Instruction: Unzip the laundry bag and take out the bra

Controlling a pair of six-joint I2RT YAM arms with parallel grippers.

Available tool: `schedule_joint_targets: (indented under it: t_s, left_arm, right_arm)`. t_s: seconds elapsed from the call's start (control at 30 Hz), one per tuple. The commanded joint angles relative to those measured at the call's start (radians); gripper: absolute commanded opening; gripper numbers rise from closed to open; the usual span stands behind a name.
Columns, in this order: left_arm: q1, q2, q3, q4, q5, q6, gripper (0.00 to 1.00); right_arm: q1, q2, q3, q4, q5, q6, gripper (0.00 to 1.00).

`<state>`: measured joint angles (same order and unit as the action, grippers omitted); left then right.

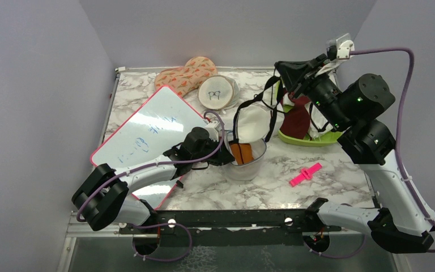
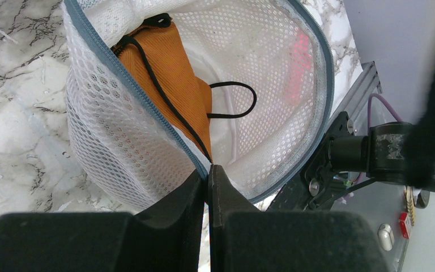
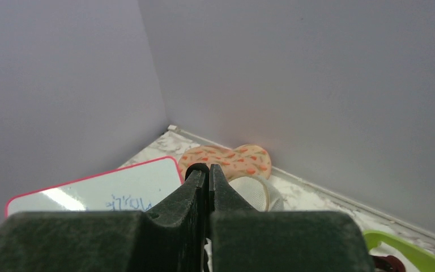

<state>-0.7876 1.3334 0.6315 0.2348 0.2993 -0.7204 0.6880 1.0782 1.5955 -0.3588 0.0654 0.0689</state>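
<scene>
The laundry bag (image 1: 248, 164), white mesh with a grey-blue rim, stands open in the middle of the table. My left gripper (image 1: 226, 157) is shut on its rim, as the left wrist view (image 2: 208, 169) shows. The bra is partly out. Its orange part (image 1: 241, 152) lies inside the bag (image 2: 107, 130) with black straps (image 2: 170, 73). A pale cup (image 1: 251, 123) hangs above the bag from black straps. My right gripper (image 1: 279, 69) is raised high and shut on a black strap (image 3: 198, 169).
A pink-edged whiteboard (image 1: 147, 127) lies at the left. A beige pouch with a black drawing (image 1: 216, 92) and a carrot-print cloth (image 1: 186, 73) are at the back. A green tray (image 1: 306, 139) with a dark red garment (image 1: 296, 120) is at the right. A pink clip (image 1: 305, 174) lies in front.
</scene>
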Motion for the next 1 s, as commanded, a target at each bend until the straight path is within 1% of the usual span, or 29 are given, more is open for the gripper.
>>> schedule_joint_targets:
  t_s: [0.0,0.23,0.33,0.5,0.57,0.7,0.8,0.87,0.97]
  left_arm:
    - [-0.005,-0.026,0.013,-0.001,0.005,0.008,0.00]
    - [-0.005,-0.031,0.015,-0.016,0.003,0.011,0.00]
    - [-0.006,-0.031,0.021,-0.020,0.002,0.015,0.00]
    - [-0.005,-0.023,0.035,-0.023,0.006,0.015,0.00]
    - [-0.005,-0.019,0.040,-0.024,0.009,0.016,0.00]
    - [-0.006,-0.015,0.050,-0.037,0.011,0.024,0.00]
    - [-0.005,-0.010,0.059,-0.051,0.011,0.035,0.00]
    - [-0.004,-0.008,0.063,-0.058,0.010,0.039,0.00]
    - [-0.005,-0.010,0.061,-0.061,0.013,0.039,0.00]
  right_arm:
    - [0.006,0.056,0.102,-0.020,0.167,-0.073,0.01]
    - [0.005,0.169,0.169,0.026,0.504,-0.202,0.01]
    - [-0.013,0.227,0.163,0.108,0.603,-0.281,0.01]
    - [-0.115,0.287,0.160,0.196,0.586,-0.292,0.01]
    - [-0.181,0.328,0.186,0.189,0.573,-0.268,0.01]
    - [-0.335,0.385,0.220,0.171,0.498,-0.203,0.01]
    - [-0.424,0.421,0.219,0.161,0.497,-0.190,0.01]
    - [-0.492,0.421,0.181,0.170,0.494,-0.169,0.01]
    - [-0.599,0.402,0.037,0.244,0.465,-0.146,0.01]
